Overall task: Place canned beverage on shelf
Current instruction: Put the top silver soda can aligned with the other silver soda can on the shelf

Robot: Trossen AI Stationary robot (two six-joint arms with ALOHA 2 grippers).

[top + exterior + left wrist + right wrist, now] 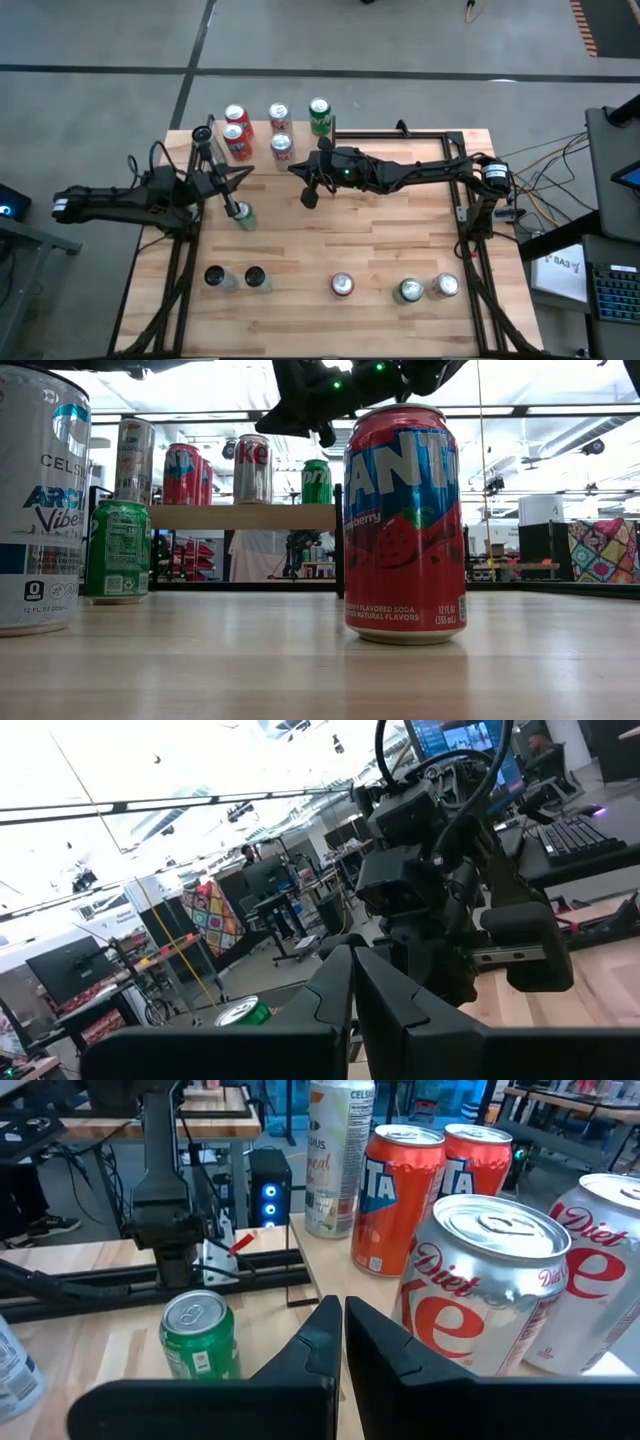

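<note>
Shelf (245, 516): at the table's far edge, my landmark; red, silver and green cans stand on its board.
Green can (243, 215): upright on the tabletop, in front of the shelf.
My left gripper (237, 210): clenched, empty, high above the tabletop.
My right gripper (310, 199): clenched on nothing, just in front of the shelf.
Fanta can (405, 525): near edge, well apart from the shelf.
</note>
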